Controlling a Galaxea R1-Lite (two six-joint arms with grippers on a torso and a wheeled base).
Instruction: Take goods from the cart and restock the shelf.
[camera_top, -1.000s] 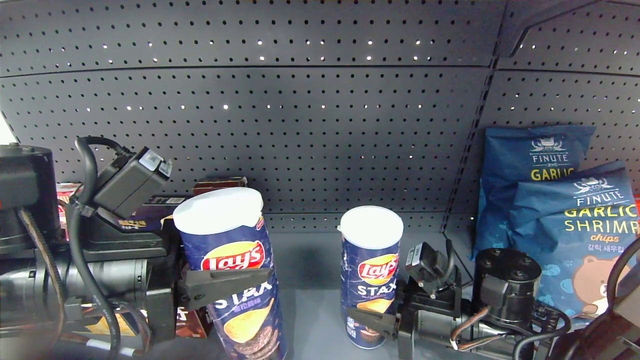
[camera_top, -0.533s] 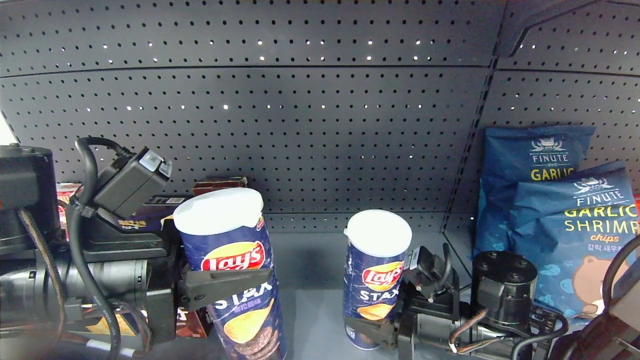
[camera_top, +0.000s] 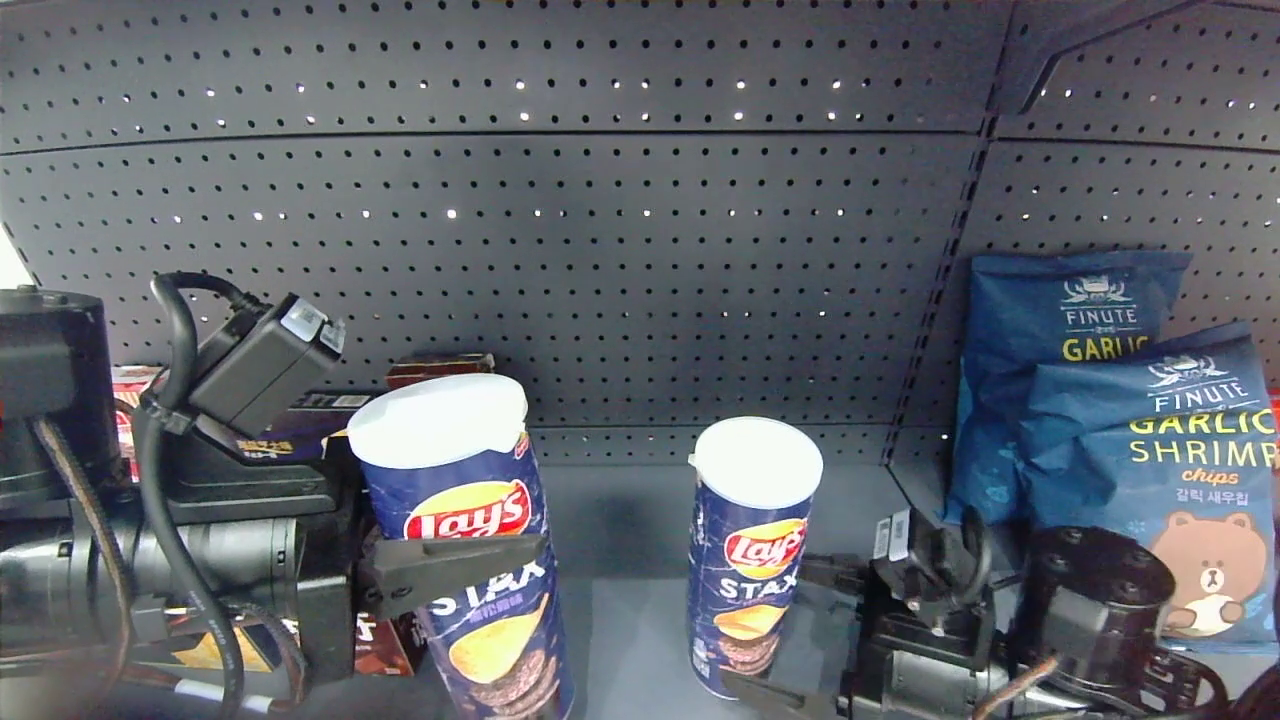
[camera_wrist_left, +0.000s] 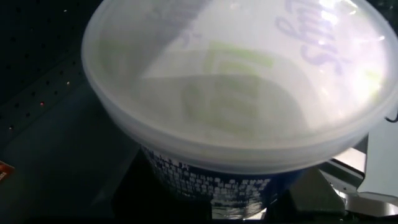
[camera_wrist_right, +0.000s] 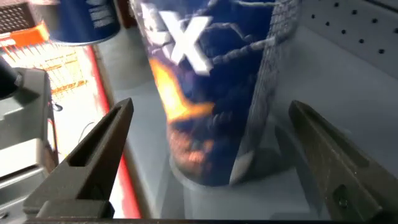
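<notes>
Between the fingers of your left gripper sits a dark blue cylindrical chips can with a white plastic lid. The fingers are pinched on its mid-body. The can leans slightly, its top tipped back toward the arm. From the left wrist camera the lid lies directly under the lens, with the blue wall just below its rim.

Your right gripper is spread wide. A second dark blue chips can with a white lid stands upright on the grey shelf floor, between the two fingers. The right wrist view shows a gap on each side of this can, so neither finger touches it.

Beyond both grippers rises the dark perforated back panel. Outboard of the right gripper, toward the back, two blue foil snack bags lean against the panel, the front one overlapping the rear. Behind the left gripper, flat dark cardboard boxes are stacked near the panel.
</notes>
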